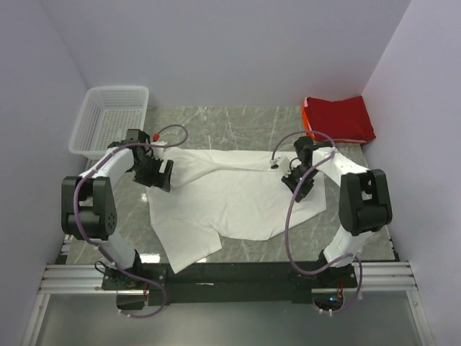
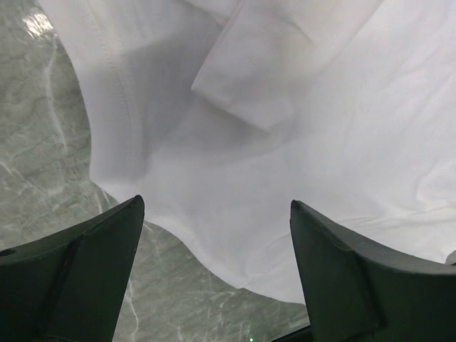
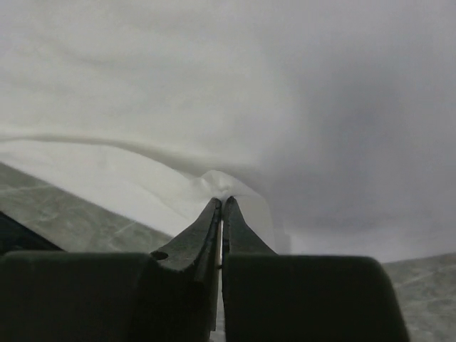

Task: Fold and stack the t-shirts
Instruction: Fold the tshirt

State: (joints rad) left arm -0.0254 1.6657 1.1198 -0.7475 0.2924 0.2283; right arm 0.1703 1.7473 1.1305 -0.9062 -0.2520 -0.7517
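The white t-shirt lies spread and rumpled on the marble table between the arms. It also fills the left wrist view and the right wrist view. My left gripper is open and empty at the shirt's left edge, its fingers straddling the cloth's rim. My right gripper is shut on a pinch of white cloth at the shirt's right side, with the fingertips closed on the fold. The red t-shirt lies folded at the back right corner.
A white plastic mesh basket stands at the back left, beside the left arm. Grey walls close in the table on three sides. Bare marble shows behind the white shirt and at the front right.
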